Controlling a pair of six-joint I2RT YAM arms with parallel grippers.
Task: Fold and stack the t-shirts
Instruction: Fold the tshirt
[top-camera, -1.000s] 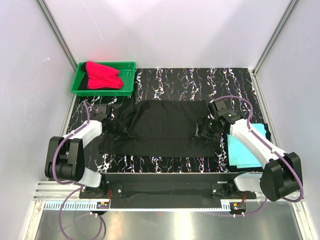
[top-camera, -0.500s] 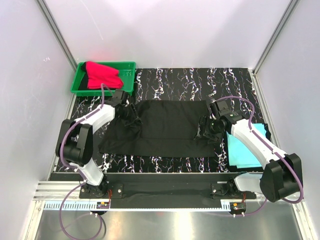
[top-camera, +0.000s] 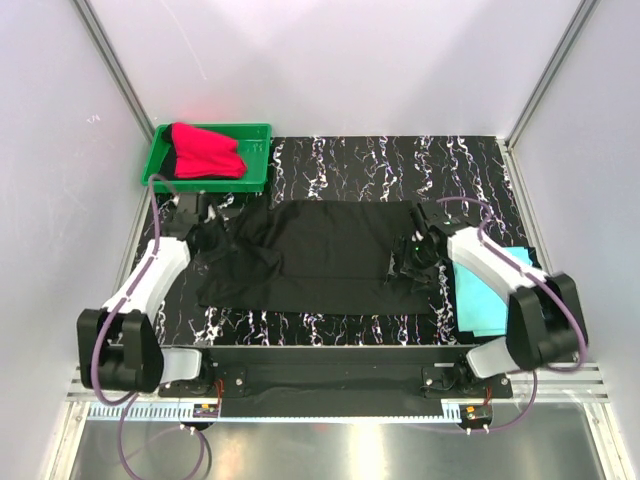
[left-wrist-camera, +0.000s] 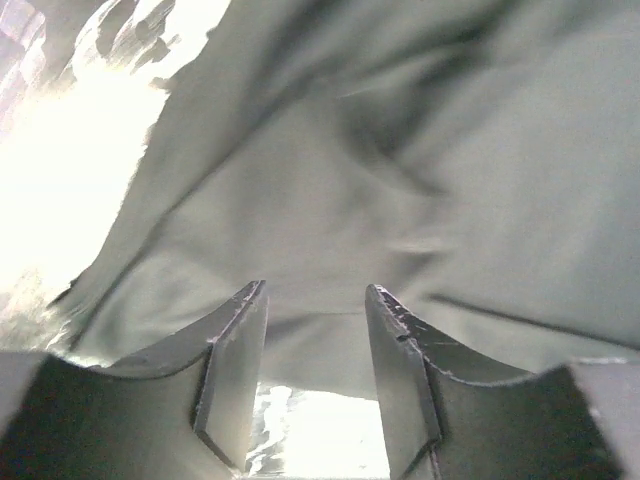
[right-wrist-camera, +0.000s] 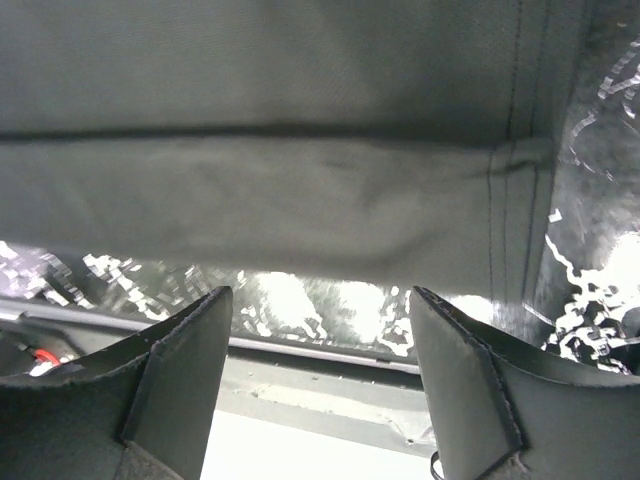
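The black t-shirt (top-camera: 330, 255) lies spread on the marbled table, rumpled at its left side (left-wrist-camera: 400, 180). My left gripper (top-camera: 207, 235) sits at that left edge, open (left-wrist-camera: 315, 290), with bare table between its fingers and cloth just past the tips. At the shirt's right edge my right gripper (top-camera: 408, 258) is also open (right-wrist-camera: 320, 292). It hovers near the hemmed border (right-wrist-camera: 300, 190) and holds nothing. The turquoise t-shirt (top-camera: 490, 300) lies flat on the right, partly under the right arm. The red t-shirt (top-camera: 205, 150) is bunched in the green tray.
The green tray (top-camera: 258, 128) stands at the back left corner, just behind the left gripper. White walls close in both sides and the back. A metal rail (top-camera: 330, 355) runs along the table's near edge (right-wrist-camera: 330, 385).
My left gripper has opened, letting go of the black shirt's left side, and has drawn back left after swinging toward the tray. The right gripper stays almost where it was.
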